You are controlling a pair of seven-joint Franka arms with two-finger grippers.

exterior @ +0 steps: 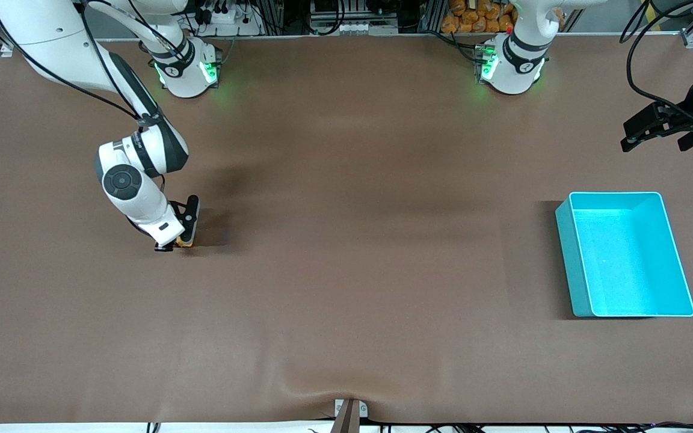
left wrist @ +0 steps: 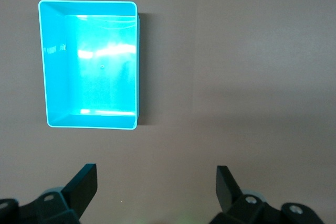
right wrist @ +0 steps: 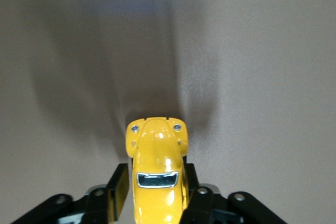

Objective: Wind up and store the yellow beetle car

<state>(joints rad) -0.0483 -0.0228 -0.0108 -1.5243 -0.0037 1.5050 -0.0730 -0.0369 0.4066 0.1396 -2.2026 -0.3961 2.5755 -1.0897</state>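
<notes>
The yellow beetle car [right wrist: 156,156] stands on the brown table toward the right arm's end, a small rounded toy with a dark window. My right gripper [right wrist: 156,182] is down at the table with a black finger on each side of the car's body, closing on it. From the front, only a sliver of the car [exterior: 186,243] shows under the right gripper [exterior: 178,245]. My left gripper [exterior: 629,141] waits in the air at the left arm's end of the table. In its wrist view the left gripper [left wrist: 156,179] stands open with nothing between its fingers.
A cyan bin [exterior: 614,193] sits toward the left arm's end of the table with nothing in it; its rim [left wrist: 86,1] also shows in the left wrist view. The brown table cover has a slight wrinkle [exterior: 346,391] at the edge nearest the front camera.
</notes>
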